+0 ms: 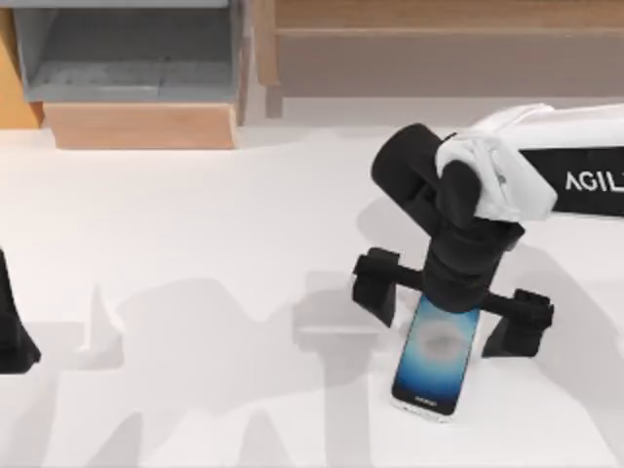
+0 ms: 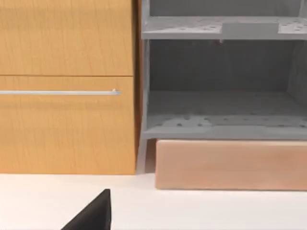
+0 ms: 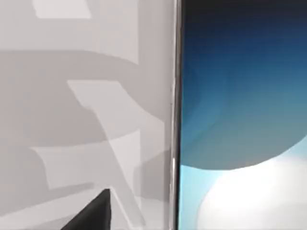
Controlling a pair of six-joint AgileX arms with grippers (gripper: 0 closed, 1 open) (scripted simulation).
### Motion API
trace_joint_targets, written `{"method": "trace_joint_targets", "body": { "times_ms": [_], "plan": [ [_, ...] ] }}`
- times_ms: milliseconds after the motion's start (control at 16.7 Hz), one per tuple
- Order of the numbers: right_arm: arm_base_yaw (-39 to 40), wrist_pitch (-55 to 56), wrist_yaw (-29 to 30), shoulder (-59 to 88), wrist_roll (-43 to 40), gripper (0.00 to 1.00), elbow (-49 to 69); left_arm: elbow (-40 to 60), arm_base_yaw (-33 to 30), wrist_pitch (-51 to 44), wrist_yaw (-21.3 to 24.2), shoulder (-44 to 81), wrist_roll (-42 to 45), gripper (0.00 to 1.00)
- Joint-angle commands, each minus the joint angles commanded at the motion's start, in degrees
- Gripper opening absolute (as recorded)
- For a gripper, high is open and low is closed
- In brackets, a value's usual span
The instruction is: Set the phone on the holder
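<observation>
the left pincer (image 1: pixel 12 336) sits parked at the far left edge of the white tabletop (image 1: pixel 195 244), a dark shape cut by the frame; i cannot tell how its fingers stand. its wrist camera looks across at an orange wooden cabinet (image 2: pixel 67 86) with a thin metal handle and a grey open shelf unit (image 2: pixel 220 96) beside it, well apart from the work.

moving right, a faint pale shape (image 1: pixel 331 327) on the tabletop, barely distinct from the surface, may be the holder, just left of the phone; i cannot make out its form.

further right, the right pincer (image 1: pixel 450 302) hangs directly over the slim black smartphone with its glowing blue-white screen and silver-white edge (image 1: pixel 437 361). its two black fingers (image 1: pixel 375 283) are spread wide to either side, clear of the phone's edges, so it grips nothing. the phone lies flat on the tabletop, its top end under the wrist. the right wrist view has the screen (image 3: pixel 240 115) very near.

as i judge it, the task is at an early stage: the phone is not yet grasped, and lifting and setting it on the holder remain.
</observation>
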Motion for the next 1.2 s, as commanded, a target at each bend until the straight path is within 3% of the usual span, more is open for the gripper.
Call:
{"method": "trace_joint_targets", "body": {
  "times_ms": [420,1200],
  "plan": [
    [0.09,5.06,0.02,2.58,0.13,1.00,-2.91,0.00,0.00,0.00,0.00,0.00,0.00,1.00],
    [0.09,5.06,0.02,2.58,0.13,0.02,-2.91,0.00,0.00,0.00,0.00,0.00,0.00,1.00]
  ]
}}
